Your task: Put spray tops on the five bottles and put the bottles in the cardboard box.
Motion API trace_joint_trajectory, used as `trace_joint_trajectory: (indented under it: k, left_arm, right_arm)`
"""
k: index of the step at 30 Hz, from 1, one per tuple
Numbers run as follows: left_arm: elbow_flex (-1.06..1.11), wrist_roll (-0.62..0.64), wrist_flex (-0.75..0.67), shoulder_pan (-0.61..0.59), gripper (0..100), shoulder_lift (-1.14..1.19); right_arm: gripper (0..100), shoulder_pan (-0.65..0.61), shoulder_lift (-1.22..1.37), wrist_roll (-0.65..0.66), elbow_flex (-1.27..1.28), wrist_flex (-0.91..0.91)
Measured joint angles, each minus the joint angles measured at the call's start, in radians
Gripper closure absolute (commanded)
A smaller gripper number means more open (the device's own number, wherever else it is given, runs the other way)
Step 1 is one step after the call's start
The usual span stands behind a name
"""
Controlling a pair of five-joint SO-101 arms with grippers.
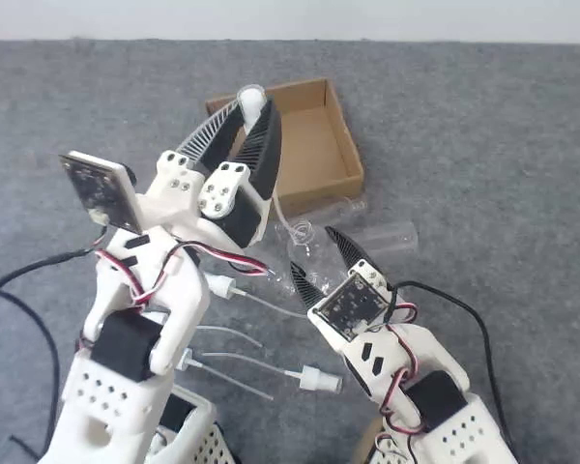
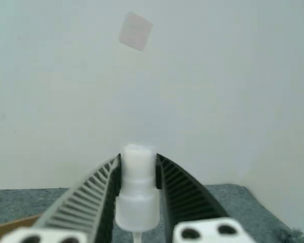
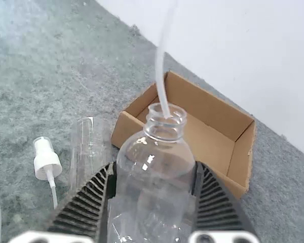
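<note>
Farthest from the cardboard box (image 1: 346, 145), close to the arm bases, a loose spray top (image 1: 319, 379) lies on the grey surface (image 1: 483, 126) with its thin tube stretched out. A second loose top (image 1: 188, 361) lies beside it. A third loose top (image 1: 219, 285) lies nearer the box.

Closer to the box, the right claw (image 1: 321, 256) pinches a clear bottle (image 3: 152, 192) around its body, mouth turned toward the box. In the right wrist view a bare bottle (image 3: 86, 147) lies on its side just beside the held one. Another top (image 3: 44, 162) lies next to it, both short of the box's near wall (image 3: 213, 131).

Just off the box's near corner, two more clear bottles lie on their sides: one lying bottle (image 1: 353, 205) almost touching the cardboard, the other lying bottle (image 1: 391, 235) a little farther out.

Above the box's near edge, the left claw (image 1: 252, 111) is raised. Its fingers (image 2: 185, 185) are pressed against a white spray top (image 2: 137, 192), gripped by its head. That top's tube (image 3: 162, 66) hangs down from the box side and enters the neck of the held bottle. The cap itself is well clear of the mouth. The box stands open.
</note>
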Motion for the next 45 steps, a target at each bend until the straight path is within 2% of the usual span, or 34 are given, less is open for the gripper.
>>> trace_joint_trajectory:
  k: [6,24,38,45]
  left_arm:
    - [0.046,-0.002,-0.043,0.003,99,0.0]
    - [0.081,-0.028,-0.046,-0.032,99,0.002]
    - [-0.028,-0.026,-0.023,-0.037,99,0.0]
    - [-0.028,-0.026,0.003,0.009,99,0.0]
  right_arm:
    - [92.5,0.0,0.002,0.005,0.012,-0.015]
    - [92.5,-0.002,0.0,0.006,0.011,-0.017]
    - [92.5,-0.002,0.0,0.006,0.011,-0.017]
    - [92.5,-0.002,0.0,0.006,0.011,-0.017]
